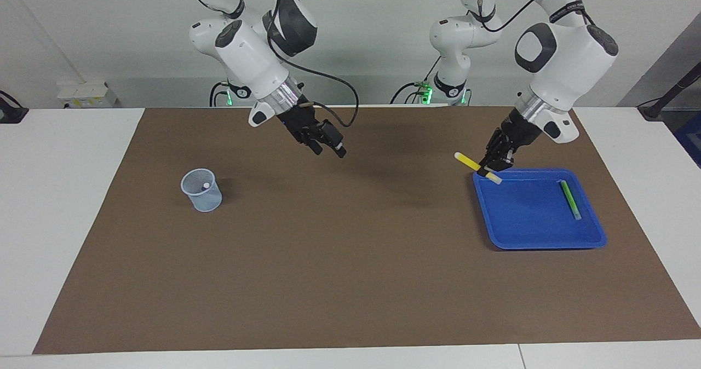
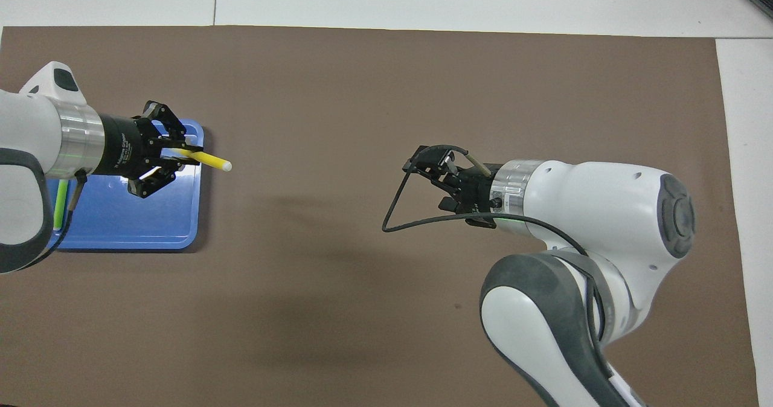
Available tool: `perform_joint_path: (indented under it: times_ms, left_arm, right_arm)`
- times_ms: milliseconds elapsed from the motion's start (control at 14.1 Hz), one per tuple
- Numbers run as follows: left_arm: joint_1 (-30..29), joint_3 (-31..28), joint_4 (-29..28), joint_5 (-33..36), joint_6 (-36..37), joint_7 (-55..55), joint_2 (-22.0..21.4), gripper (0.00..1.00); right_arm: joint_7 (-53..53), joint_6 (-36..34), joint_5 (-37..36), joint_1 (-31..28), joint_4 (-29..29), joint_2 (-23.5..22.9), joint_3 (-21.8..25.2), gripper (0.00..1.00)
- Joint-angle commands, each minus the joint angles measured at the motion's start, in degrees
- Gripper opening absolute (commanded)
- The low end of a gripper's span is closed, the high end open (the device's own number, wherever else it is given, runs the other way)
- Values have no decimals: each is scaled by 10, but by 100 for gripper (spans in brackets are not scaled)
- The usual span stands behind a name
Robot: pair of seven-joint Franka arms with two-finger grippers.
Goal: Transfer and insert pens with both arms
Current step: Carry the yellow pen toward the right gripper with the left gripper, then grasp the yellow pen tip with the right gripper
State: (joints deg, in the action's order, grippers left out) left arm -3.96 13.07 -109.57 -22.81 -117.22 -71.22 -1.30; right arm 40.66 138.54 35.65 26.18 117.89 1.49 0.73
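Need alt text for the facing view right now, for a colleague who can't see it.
Left pincer, shut on a slim yellow pen, holds it over the rim of a blue plastic tray where a green pen lies. Right pincer hangs open mid-mat; a pale mesh cup stands toward its end.

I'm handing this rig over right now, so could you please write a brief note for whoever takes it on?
Left gripper: shut on the yellow pen, raised over the blue tray's edge.
Right gripper: open, empty, waiting over the mat.
Green pen: lies in the tray.
Done: one pen stands in the mesh cup.
Left: hand the yellow pen across and insert it, then the green pen.
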Motion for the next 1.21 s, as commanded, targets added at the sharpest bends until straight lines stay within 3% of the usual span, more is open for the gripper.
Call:
perform_joint_path:
  times_ms: [0, 284, 426, 497, 711, 1137]
  left_arm:
    - [33, -7, -35, -21, -12, -96, -33, 0]
    - [69, -8, -71, -48, -57, -225, -57, 0]
    - [88, -7, -90, -51, -83, -291, -65, 0]
    - [101, -7, -101, -51, -96, -315, -72, 0]
    - [128, -8, -118, -57, -131, -381, -81, 0]
    - [157, -8, -127, -57, -136, -402, -91, 0]
  right_arm:
    - [-10, 15, 14, 4, 2, 0, 1, 100]
    - [-4, 66, 47, 21, -11, -11, -5, 90]
    - [-1, 113, 72, 46, -19, -18, -8, 91]
    - [-1, 144, 72, 64, -18, -21, -8, 100]
    - [-1, 176, 72, 79, -17, -24, -8, 100]
    - [41, 232, 72, 137, -22, -41, -8, 92]
